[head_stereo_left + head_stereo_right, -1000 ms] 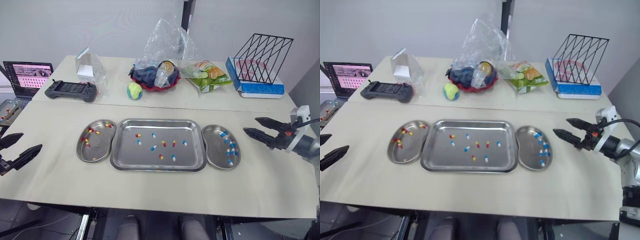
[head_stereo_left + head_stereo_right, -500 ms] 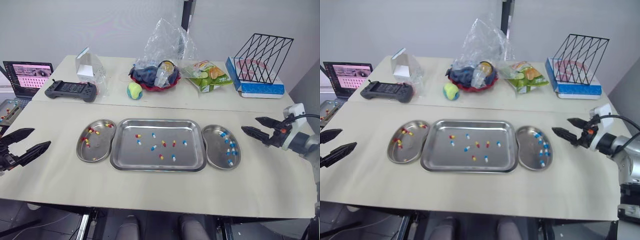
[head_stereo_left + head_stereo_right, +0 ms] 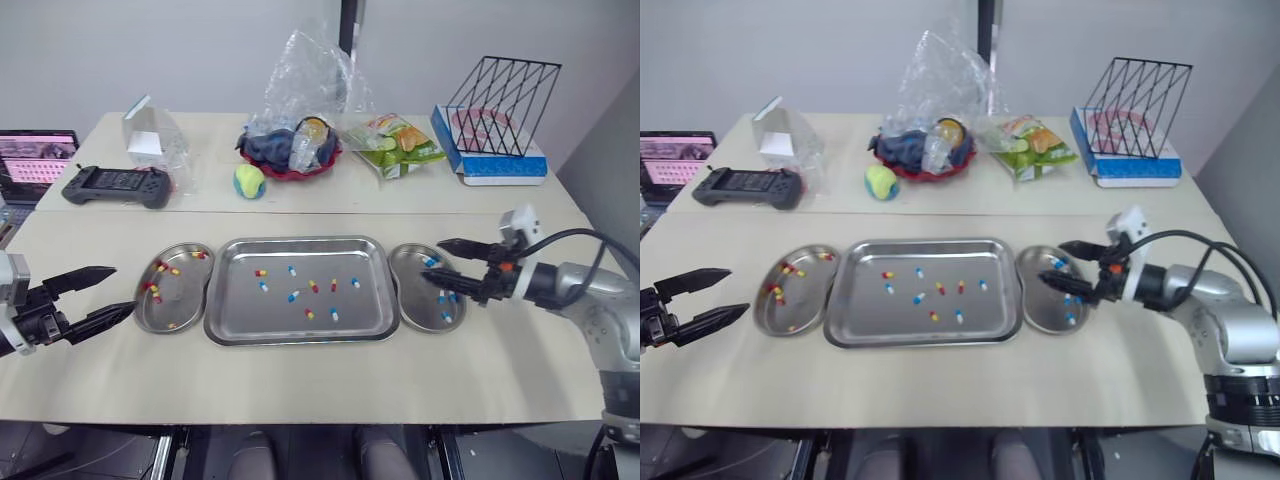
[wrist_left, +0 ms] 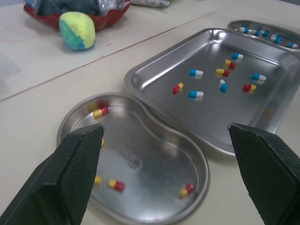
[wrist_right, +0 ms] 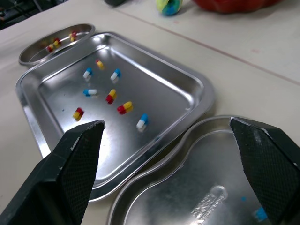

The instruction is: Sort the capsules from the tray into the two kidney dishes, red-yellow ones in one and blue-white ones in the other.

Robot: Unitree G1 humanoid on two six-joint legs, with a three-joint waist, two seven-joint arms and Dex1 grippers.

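A steel tray (image 3: 240,312) in the middle of the table holds several loose capsules, such as a red-yellow one (image 3: 313,287) and a blue-white one (image 3: 293,296). The left kidney dish (image 3: 186,302) holds red-yellow capsules (image 3: 165,268); the right kidney dish (image 3: 407,296) holds blue-white capsules (image 3: 443,316). My right gripper (image 3: 433,259) is open and hovers over the right dish, fingertips pointing at the tray (image 5: 61,108). My left gripper (image 3: 122,289) is open just off the left dish's outer edge, facing the dish (image 4: 140,154).
Along the back of the table lie a game controller (image 3: 115,186), a small carton (image 3: 145,130), a yellow-green ball (image 3: 249,181), a red bowl under a plastic bag (image 3: 292,150), a snack bag (image 3: 393,143) and a wire rack (image 3: 500,95). A laptop (image 3: 35,160) sits at far left.
The camera has shifted. My right gripper has moved left from beside the right dish to above it. My left gripper has come closer to the left dish.
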